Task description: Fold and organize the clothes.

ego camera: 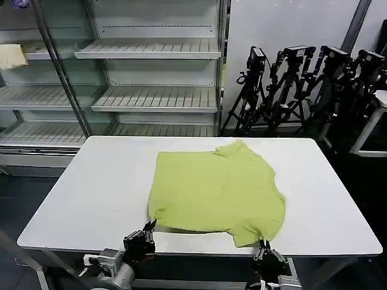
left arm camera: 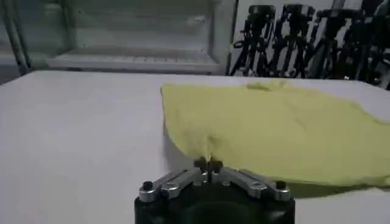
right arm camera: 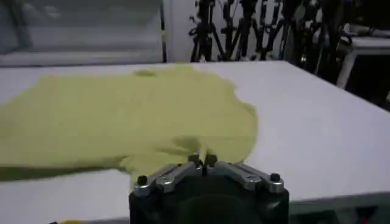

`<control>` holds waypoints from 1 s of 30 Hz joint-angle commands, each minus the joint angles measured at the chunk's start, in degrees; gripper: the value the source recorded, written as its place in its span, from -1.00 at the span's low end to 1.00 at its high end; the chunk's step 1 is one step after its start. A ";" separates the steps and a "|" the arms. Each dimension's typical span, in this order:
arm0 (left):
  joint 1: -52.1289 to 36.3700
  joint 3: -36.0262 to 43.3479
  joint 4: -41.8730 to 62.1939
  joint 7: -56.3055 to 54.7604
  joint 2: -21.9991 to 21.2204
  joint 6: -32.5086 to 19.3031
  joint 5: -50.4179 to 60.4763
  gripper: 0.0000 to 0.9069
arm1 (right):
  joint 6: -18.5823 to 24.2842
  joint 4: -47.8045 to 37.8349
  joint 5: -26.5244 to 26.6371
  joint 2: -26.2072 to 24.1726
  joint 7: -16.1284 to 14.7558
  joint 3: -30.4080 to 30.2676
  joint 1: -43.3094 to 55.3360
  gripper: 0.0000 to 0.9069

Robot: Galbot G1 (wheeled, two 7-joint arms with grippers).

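Lime T-shirt [ego camera: 217, 190] on white table [ego camera: 91, 193]

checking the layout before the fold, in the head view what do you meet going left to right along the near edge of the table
left gripper, shut on the near left hem of the T-shirt → the shirt's near side edge → right gripper, shut on the shirt's near right corner → bare white table
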 commanded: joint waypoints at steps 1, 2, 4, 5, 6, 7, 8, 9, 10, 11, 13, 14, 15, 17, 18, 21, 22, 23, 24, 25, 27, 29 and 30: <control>-1.15 -1.07 -1.64 0.52 0.84 -0.38 -2.76 -0.93 | 2.96 3.06 2.25 -1.59 -0.71 2.39 2.08 -1.00; -1.68 -1.19 -1.47 0.66 1.11 -0.40 -3.61 -0.93 | 2.99 2.78 3.25 -2.07 -0.79 3.03 3.22 -1.00; -2.62 -1.19 -1.07 0.99 1.65 -0.53 -4.79 -0.93 | 3.02 1.97 4.37 -2.98 -0.93 3.99 4.42 -1.00; -3.11 -1.11 -0.84 1.24 1.91 -1.33 -5.43 -0.93 | 3.05 1.55 5.05 -3.49 -1.05 4.35 5.05 -1.00; -3.84 -0.94 -0.17 1.40 2.16 -1.80 -5.86 -0.93 | 3.04 1.05 5.49 -4.07 -1.10 4.66 5.86 -1.00; -4.42 -0.74 0.15 1.42 2.42 -2.25 -6.37 -0.93 | 3.00 0.50 6.19 -4.75 -1.12 4.99 6.87 -1.00; -5.39 -0.58 0.99 1.43 2.65 -2.51 -6.52 -0.93 | 2.93 -0.21 6.82 -5.36 -1.13 5.18 7.67 -1.00; -6.30 -0.49 1.82 1.40 2.89 -2.60 -6.96 -0.93 | 2.94 -1.21 7.37 -5.99 -1.12 5.38 8.57 -1.00; -7.29 -0.40 2.47 1.39 3.10 -2.63 -7.23 -0.93 | 2.89 -2.09 7.80 -6.68 -1.09 5.51 9.66 -1.00; -8.32 -0.30 3.27 1.35 3.40 -2.66 -7.40 -0.93 | 2.82 -2.69 7.98 -7.04 -1.01 5.56 10.34 -1.00; -10.19 -0.07 4.65 1.33 4.03 -2.70 -7.63 -0.93 | 2.53 -4.71 9.19 -8.58 -0.94 5.76 12.81 -1.00; -10.98 0.16 5.34 1.35 4.30 -2.70 -7.77 -0.93 | 2.26 -5.55 9.96 -9.20 -0.90 5.79 13.90 -1.00; -11.79 0.32 6.06 1.36 4.56 -2.69 -7.89 -0.93 | 2.00 -6.44 10.77 -9.62 -0.76 5.82 15.22 -1.00; -13.33 0.76 7.44 1.33 4.89 -2.70 -7.94 -0.93 | 1.27 -8.07 12.24 -10.61 -0.49 5.80 16.83 -1.00; -14.47 0.98 8.59 1.30 5.05 -2.66 -7.98 -0.93 | 0.89 -9.28 12.96 -11.29 -0.37 5.75 18.28 -1.00; -16.86 1.64 10.39 1.29 5.51 -2.49 -8.18 -0.93 | 0.33 -11.88 13.77 -12.62 -0.40 5.48 21.28 -1.00; -17.91 1.98 11.23 1.26 5.67 -2.49 -8.18 -0.93 | 0.01 -12.76 14.39 -13.11 -0.32 5.17 22.41 -1.00; -18.32 2.19 11.59 1.25 5.76 -2.48 -8.19 -0.93 | -0.16 -13.42 14.56 -13.34 -0.29 5.00 23.28 -1.00; -18.88 2.39 12.13 1.23 5.87 -2.48 -8.18 -0.93 | -0.46 -14.04 14.92 -13.67 -0.29 4.75 24.33 -1.00; -19.56 2.61 12.78 1.14 6.03 -2.48 -8.18 -0.93 | -0.82 -15.08 15.15 -14.04 -0.30 4.43 25.52 -1.00; -20.36 2.92 13.87 1.01 6.12 -2.45 -8.13 -0.93 | -1.23 -16.49 15.73 -14.58 -0.32 3.88 26.89 -1.00; -21.36 3.42 15.35 0.86 6.27 -2.44 -8.06 -0.93 | -1.30 -18.51 15.73 -15.18 -0.40 3.12 28.90 -1.00; -21.80 3.61 15.69 0.82 6.29 -2.45 -8.01 -0.93 | -1.32 -19.21 15.75 -15.25 -0.40 2.99 29.41 -1.00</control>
